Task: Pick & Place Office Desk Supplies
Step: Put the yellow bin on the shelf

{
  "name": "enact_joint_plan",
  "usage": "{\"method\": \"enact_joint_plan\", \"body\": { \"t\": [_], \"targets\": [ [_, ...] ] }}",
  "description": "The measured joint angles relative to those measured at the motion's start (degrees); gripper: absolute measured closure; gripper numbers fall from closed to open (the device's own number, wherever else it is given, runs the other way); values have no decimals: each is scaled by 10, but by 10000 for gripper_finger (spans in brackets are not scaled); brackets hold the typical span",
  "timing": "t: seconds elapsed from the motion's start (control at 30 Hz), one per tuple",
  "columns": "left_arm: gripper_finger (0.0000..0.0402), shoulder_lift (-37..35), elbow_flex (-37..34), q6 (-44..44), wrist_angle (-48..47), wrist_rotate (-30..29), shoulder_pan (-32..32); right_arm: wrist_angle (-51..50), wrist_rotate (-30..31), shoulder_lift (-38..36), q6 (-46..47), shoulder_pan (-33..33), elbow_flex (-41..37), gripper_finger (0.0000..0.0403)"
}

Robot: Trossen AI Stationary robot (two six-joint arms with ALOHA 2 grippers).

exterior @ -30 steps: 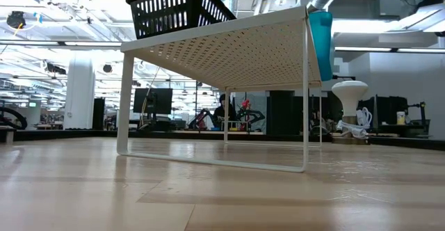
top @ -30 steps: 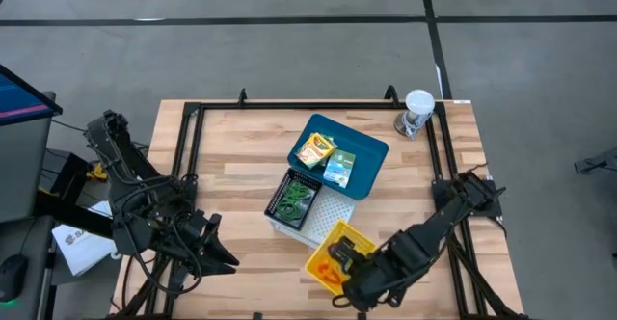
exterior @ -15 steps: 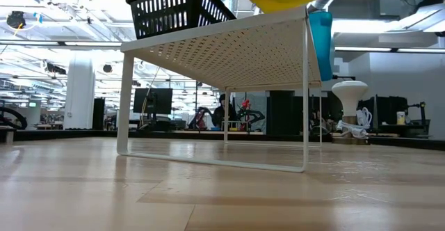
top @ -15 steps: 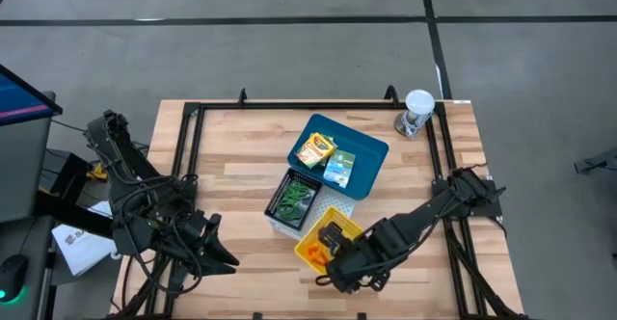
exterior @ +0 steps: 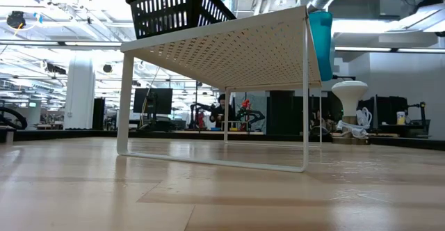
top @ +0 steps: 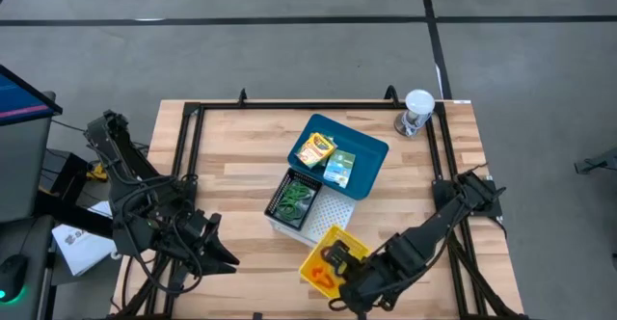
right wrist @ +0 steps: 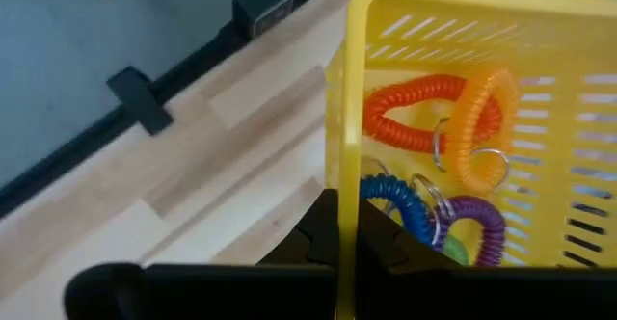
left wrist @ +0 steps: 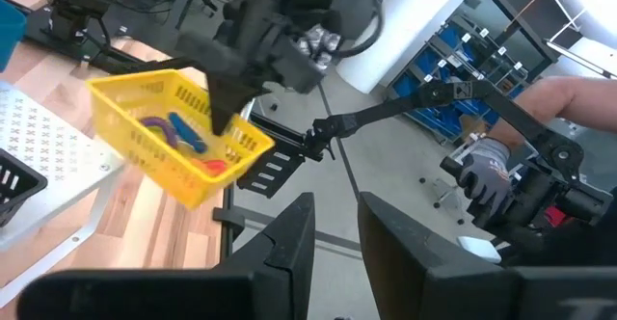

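The coiled rubber-band loops (right wrist: pixel 434 156), in orange, red-orange, blue and purple, lie in a yellow basket (top: pixel 326 259) at the lower centre of the high view, and the right end effector (top: pixel 339 262) is clenched on that basket's rim; in the right wrist view its dark fingers (right wrist: pixel 333 231) pinch the yellow wall from both sides. In the left wrist view the basket hangs tilted in that grip, above the counter (top: pixel 231 156). Just above it in the high view sits a black basket (top: pixel 297 198) holding olive green loops (top: pixel 294 200), resting on a white perforated shelf (top: pixel 336 207). Above that, near the frame's centre, a blue tray (top: pixel 371 151) holds a yellow-orange crayon box (top: pixel 315 148) and, just beside it to the right, a small green card box (top: pixel 339 169). A small white lamp with its cord wound round its base stands at the upper right corner of the counter, well apart from the rest. The left end effector (top: pixel 220 256) waits at the lower left of the high view, near the counter's edge; its fingers (left wrist: pixel 289 243) stand slightly apart with nothing between them. In the low view the white shelf fills the upper middle, with the black basket on top at upper left.
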Motion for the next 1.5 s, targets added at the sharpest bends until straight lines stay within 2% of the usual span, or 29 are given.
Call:
{"method": "enact_joint_plan", "body": {
  "t": [0.33, 0.67, 0.93, 1.27, 1.5],
  "targets": [
    [325, 0, 0, -2, 0, -19, 13, 6, 29, 0, 13, 23, 1, 403],
    [325, 0, 0, -1, 0, -40, 13, -5, 30, 0, 7, 28, -11, 403],
    [325, 0, 0, 1, -22, -41, 19, 48, 17, -20, -1, 37, -74, 403],
    [325, 0, 0, 32, -28, -40, 39, 6, 35, -32, -36, 32, -95, 403],
    [325, 0, 0, 61, -29, -40, 52, 108, 32, -96, -49, 37, -209, 403]
  ]
}}
